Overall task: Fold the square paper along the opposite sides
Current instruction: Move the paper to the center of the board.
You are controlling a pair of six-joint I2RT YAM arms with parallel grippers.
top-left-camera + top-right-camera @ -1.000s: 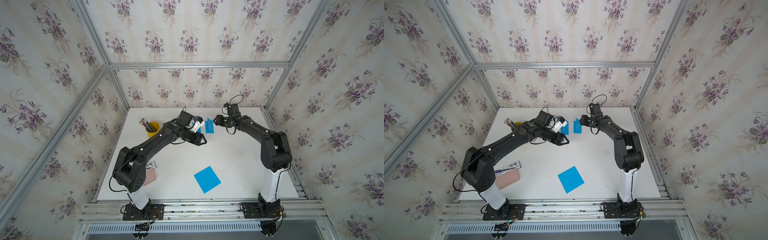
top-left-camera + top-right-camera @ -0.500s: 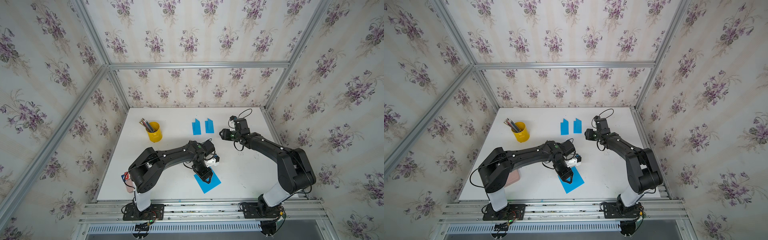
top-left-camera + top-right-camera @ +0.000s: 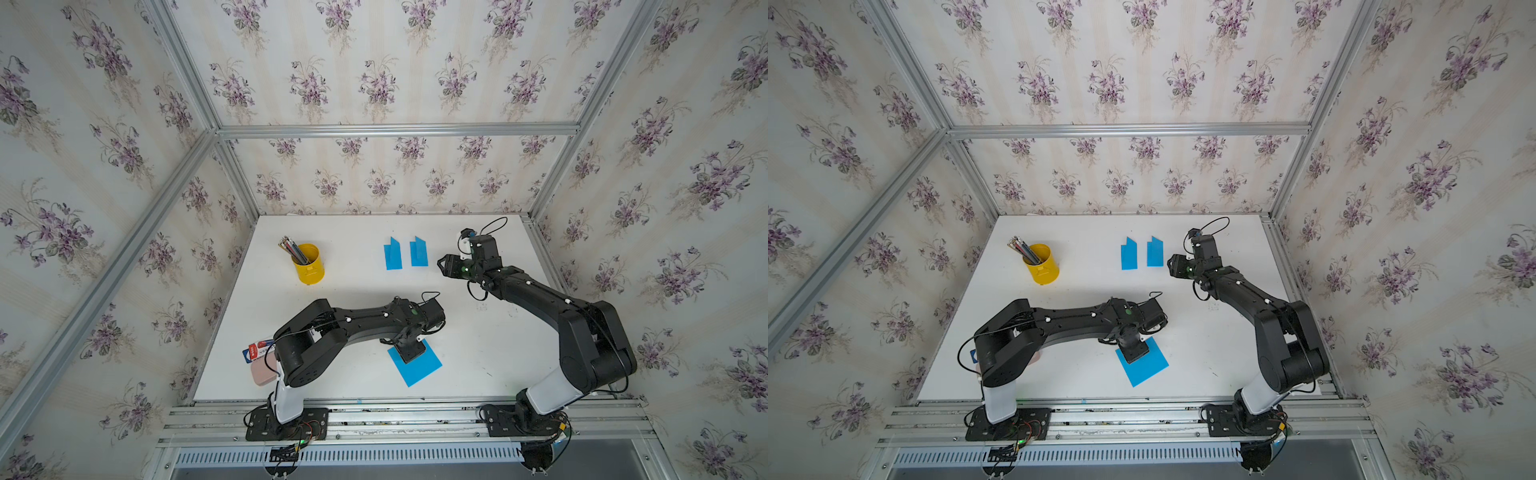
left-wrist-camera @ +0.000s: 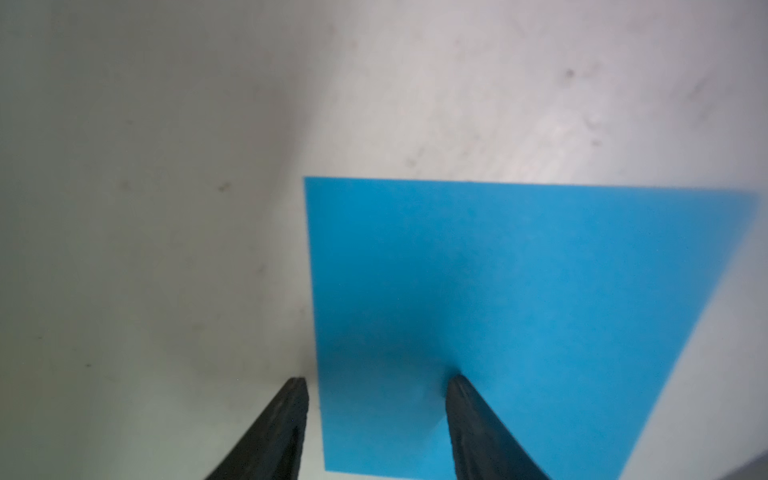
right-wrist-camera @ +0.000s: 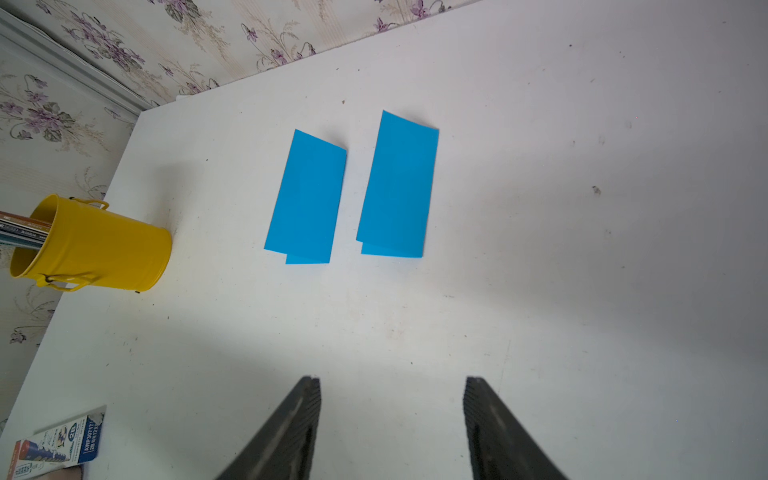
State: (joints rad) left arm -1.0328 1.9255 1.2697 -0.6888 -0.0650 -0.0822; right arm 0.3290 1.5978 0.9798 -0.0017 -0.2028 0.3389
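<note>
At front of tabletop (image 3: 498, 353), left claw (image 4: 376, 380) spread astride an edge of square paper (image 4: 519, 311), right claw (image 5: 390, 380) spread, idle: grasp step, next needs pinching and lifting that edge.

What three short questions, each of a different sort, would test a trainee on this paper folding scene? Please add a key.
1. True or false: the left end effector straddles one edge of the flat square paper.
2. The right end effector is: A, open and empty; B, shut on a pencil; C, shut on a folded paper.
3. Fill in: the pencils stand in a ____ cup.
Key: 1 true; 2 A; 3 yellow.
</note>
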